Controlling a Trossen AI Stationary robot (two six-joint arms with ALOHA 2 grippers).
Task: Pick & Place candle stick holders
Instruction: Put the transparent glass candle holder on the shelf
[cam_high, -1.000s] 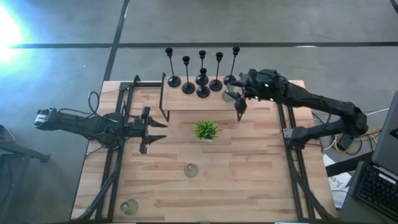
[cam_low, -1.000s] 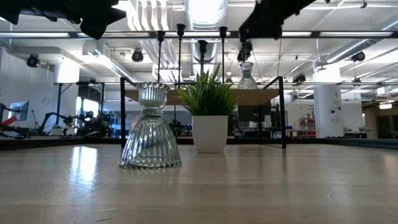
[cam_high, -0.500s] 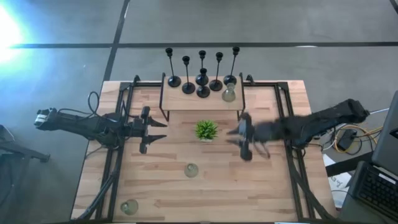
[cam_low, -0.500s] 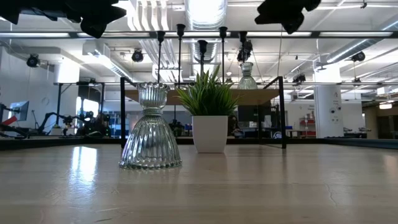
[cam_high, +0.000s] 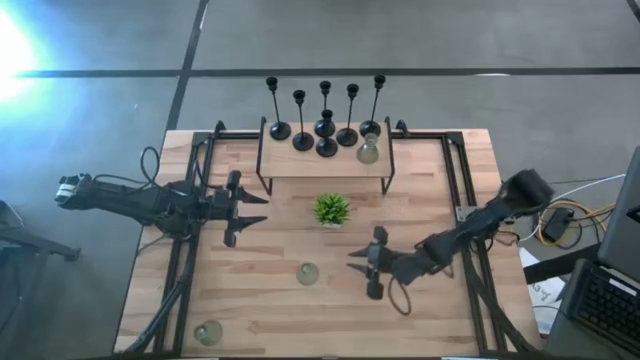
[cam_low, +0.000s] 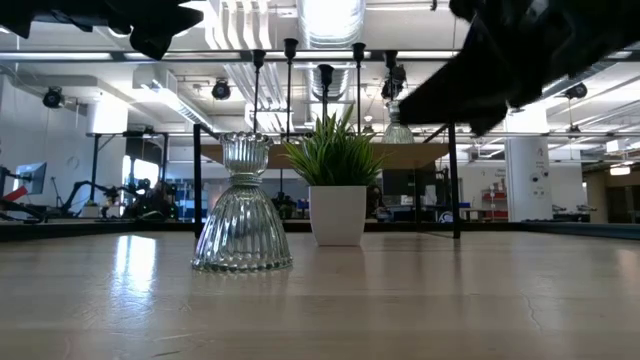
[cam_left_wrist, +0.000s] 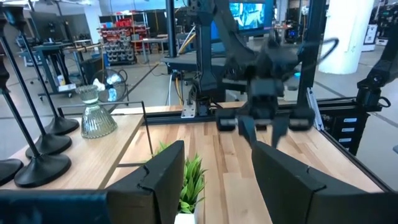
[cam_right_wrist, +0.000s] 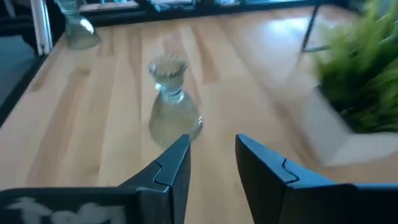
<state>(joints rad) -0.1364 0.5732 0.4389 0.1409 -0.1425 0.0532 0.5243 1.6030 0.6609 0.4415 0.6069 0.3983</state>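
On the wooden surface (cam_high: 420, 320), seen from above, a glass candle stick holder (cam_high: 208, 332) stands nearest, at about 7 o'clock by the front-left corner. A second glass holder (cam_high: 307, 273) stands just short of the middle, at about 6 o'clock from the plant; in the right wrist view it stands upright and empty, just ahead of the fingers.

The right hand (cam_high: 370, 265) hangs over the surface at 3 o'clock from that second holder, near it but apart. Its fingers (cam_right_wrist: 173, 163) are spread with a gap between them and pinch nothing.

At the centre sits a small spiky green plant (cam_high: 331, 209) in a white square pot (cam_low: 337, 214); the pot holds only the plant.

The left hand (cam_high: 240, 208) waits at 9 o'clock from the plant, over the left side of the surface, its fingers (cam_left_wrist: 166, 177) spread and empty.

At 12 o'clock, along the far edge, stands a raised wooden shelf (cam_high: 290, 162) on a dark frame. On it are six black candle stick holders (cam_high: 325, 125) of varied heights, clustered upright, and at their right end the third glass holder (cam_high: 368, 152). The cup tops look empty.

No readable label or writing shows on any of these things.
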